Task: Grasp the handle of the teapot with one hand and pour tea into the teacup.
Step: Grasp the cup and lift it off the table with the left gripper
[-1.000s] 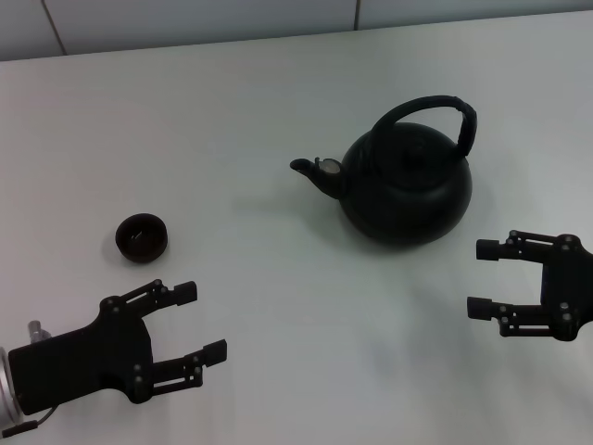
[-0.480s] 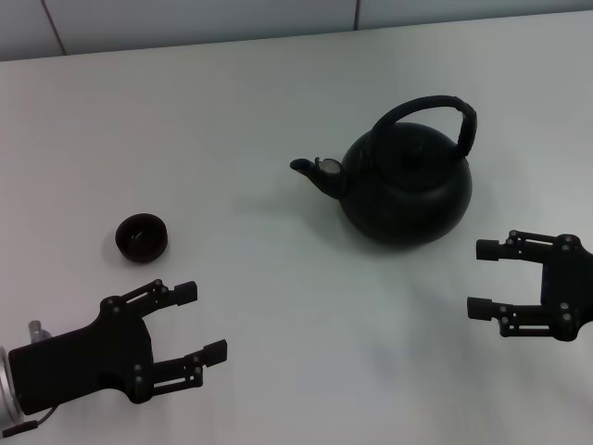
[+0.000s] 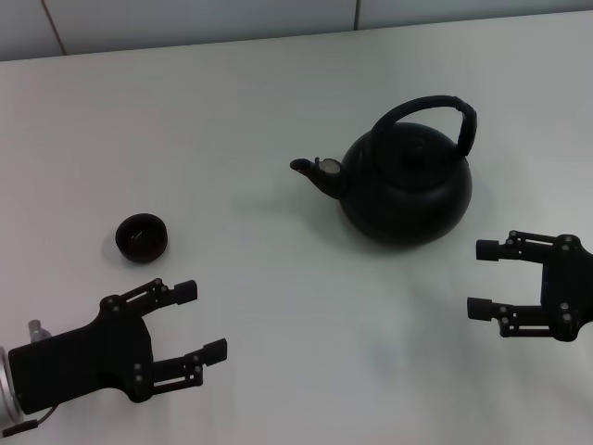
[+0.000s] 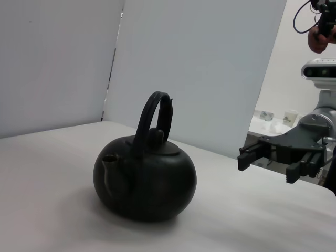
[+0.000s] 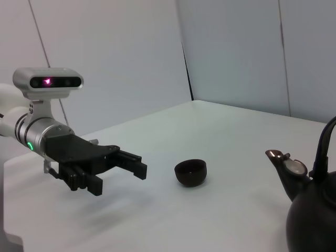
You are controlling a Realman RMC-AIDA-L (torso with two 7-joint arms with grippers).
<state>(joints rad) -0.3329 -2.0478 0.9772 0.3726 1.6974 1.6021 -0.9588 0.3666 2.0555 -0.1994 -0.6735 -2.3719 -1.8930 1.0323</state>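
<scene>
The black teapot stands upright on the white table, right of centre, its spout pointing left toward the small dark teacup. Its arched handle stands up over the lid. My right gripper is open, low at the right, just in front of the teapot and apart from it. At the front left my left gripper is open too, a little in front of the teacup. The left wrist view shows the teapot and the right gripper; the right wrist view shows the teacup and the left gripper.
The white table runs back to a pale wall along the far edge. Nothing else stands on it.
</scene>
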